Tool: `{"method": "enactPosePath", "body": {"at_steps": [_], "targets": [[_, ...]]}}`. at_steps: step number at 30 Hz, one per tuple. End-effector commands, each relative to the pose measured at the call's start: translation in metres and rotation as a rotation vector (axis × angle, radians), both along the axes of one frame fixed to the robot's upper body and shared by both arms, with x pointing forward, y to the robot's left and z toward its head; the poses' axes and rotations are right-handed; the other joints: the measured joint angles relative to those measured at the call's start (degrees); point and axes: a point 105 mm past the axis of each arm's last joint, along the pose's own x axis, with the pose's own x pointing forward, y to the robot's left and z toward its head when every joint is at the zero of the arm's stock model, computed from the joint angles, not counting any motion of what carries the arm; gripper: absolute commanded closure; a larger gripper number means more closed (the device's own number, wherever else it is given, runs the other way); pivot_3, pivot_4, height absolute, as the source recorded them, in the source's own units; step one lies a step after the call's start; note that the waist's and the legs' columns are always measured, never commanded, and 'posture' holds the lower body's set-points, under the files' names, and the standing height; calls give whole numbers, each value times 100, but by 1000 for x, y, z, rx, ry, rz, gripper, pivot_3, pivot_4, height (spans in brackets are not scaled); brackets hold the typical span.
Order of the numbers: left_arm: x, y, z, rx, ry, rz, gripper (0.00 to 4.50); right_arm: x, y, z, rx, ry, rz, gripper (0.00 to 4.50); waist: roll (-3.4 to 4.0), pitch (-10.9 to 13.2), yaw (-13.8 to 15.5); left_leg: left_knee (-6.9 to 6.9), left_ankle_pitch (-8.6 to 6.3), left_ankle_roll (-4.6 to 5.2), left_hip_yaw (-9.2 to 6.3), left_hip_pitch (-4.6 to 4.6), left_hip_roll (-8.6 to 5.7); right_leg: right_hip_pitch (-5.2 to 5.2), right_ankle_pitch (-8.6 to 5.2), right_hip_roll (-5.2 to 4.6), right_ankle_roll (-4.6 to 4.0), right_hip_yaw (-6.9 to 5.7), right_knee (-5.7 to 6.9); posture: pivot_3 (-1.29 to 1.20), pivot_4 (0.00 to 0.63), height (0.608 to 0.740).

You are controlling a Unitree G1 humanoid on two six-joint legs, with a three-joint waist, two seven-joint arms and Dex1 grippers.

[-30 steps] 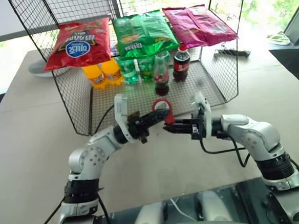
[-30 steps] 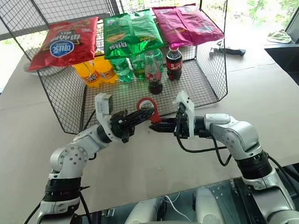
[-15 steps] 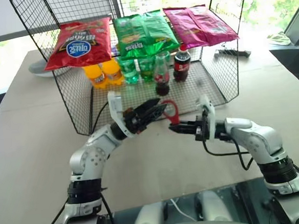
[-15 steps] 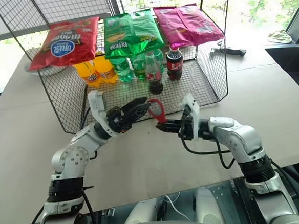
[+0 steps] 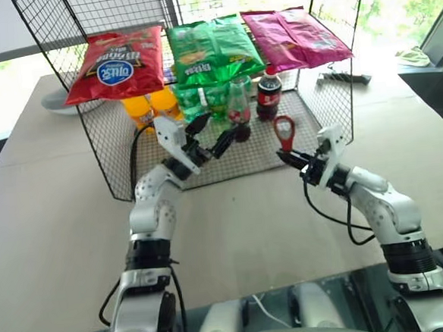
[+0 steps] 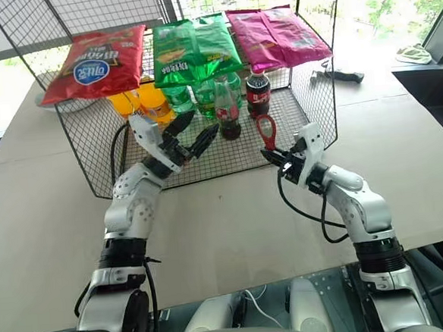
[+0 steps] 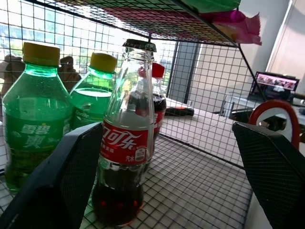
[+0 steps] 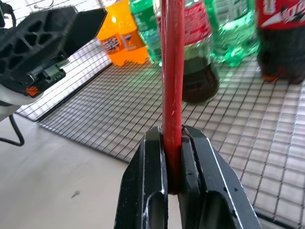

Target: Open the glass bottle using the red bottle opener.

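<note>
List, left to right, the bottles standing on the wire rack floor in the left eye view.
Orange bottles → green bottles → glass bottle → plastic cola bottle. The two orange bottles overlap each other, as do the three green ones, so each group is given as one.

The head's two eyes looked forward and down over the table [image 5: 50, 216] at the far wire rack [image 5: 321, 121]. Each wrist camera looked close along its tool; both shared the glass bottle [image 7: 125, 138].
</note>
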Motion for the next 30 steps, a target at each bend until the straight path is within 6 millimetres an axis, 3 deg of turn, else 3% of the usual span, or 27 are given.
{"method": "enactPosePath", "body": {"at_steps": [1,19,30], "targets": [[11,-3,10,59,-98,73,35,5,-2,25,34,-135,-64,4496,0,0,-4,0,0,0,-1,-2,0,-2,0,0,0,-1,0,0,150,740],[61,-32,2,234,-129,234,11,6,0,31,38,-177,-98,4498,-1,0,-17,5,0,1,-3,-8,-7,-10,0,2,1,-4,9,0,150,740],[76,-56,1,271,-67,255,11,3,-2,35,30,-210,-127,4498,-1,0,-30,12,1,2,-4,-18,-9,-18,0,1,2,-5,17,0,150,740]]}}
